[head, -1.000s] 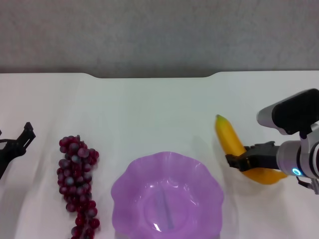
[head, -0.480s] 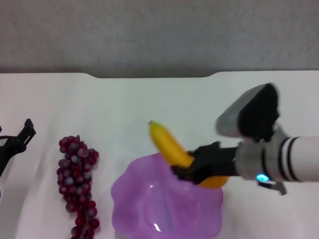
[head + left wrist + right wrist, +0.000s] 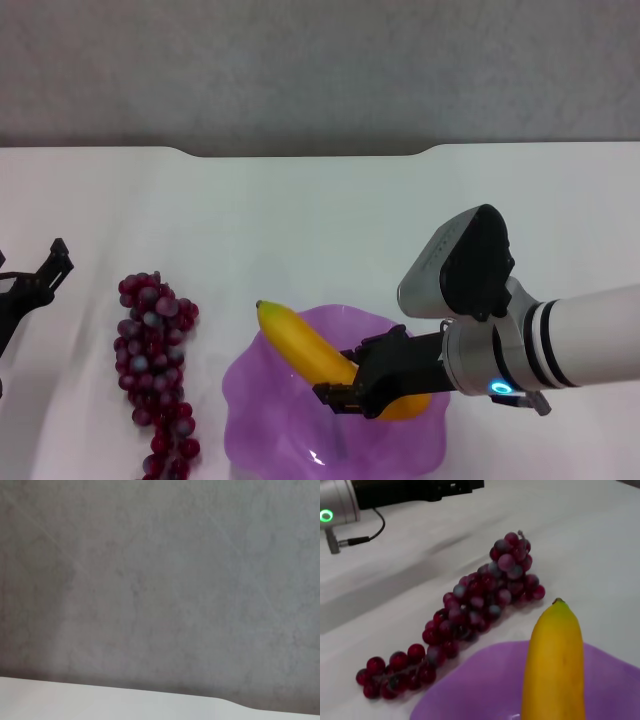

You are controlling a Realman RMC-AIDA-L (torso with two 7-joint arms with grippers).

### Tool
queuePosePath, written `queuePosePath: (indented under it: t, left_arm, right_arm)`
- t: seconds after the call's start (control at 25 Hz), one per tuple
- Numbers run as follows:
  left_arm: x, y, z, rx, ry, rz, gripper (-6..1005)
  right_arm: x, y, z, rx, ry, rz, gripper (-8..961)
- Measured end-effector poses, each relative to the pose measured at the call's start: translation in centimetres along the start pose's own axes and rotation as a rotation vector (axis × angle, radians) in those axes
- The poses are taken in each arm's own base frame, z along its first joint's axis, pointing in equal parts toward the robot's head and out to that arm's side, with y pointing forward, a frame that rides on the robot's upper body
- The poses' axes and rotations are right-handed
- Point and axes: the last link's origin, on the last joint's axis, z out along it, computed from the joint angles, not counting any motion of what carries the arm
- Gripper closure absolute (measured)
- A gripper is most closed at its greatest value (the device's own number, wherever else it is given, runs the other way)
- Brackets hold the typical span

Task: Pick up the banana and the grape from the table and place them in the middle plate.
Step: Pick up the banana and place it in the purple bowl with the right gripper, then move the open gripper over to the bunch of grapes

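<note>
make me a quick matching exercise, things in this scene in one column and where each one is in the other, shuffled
Things:
1. banana
2. grape
3. middle plate
4. left tool

Places:
A. lying on the table, left of the plate
B. at the table's left edge, idle
C. gripped by the right tool, over the plate
D. on the table's near edge, under the banana

Pairs: 1-C, 2-A, 3-D, 4-B
</note>
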Motion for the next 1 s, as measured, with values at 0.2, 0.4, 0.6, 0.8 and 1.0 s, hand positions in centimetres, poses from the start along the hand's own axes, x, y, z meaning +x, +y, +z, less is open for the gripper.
queuePosePath:
  t: [0.2,0.4,0.6,0.8,1.0]
  left_arm:
    - [0.0,0.0,0.0,-0.001,-0.003,0.001,109]
    - [-0.1,-0.1,-0.1,0.004,0.000,-0.001,109]
    - [-0.1,-0.1,-0.1,0.003,0.000,-0.001,109]
    - [-0.2,0.0,-0.2,0.003,-0.002,-0.005,109]
    - [-0.1,0.0,-0.1,0.002,0.001,-0.008,109]
  right_arm:
    - [0.1,0.1,0.3,0.014,-0.008,-0.031,444]
    - [0.0,-0.4,0.0,0.075,-0.060,-0.052,350]
    - [0.6,-2.0,-1.8,0.275,-0.192,-0.105,112]
    - [2.4,-4.3,-3.9,0.528,-0.279,-0.068,62]
    - [5.0,-5.8,-4.6,0.742,-0.292,-0.053,64]
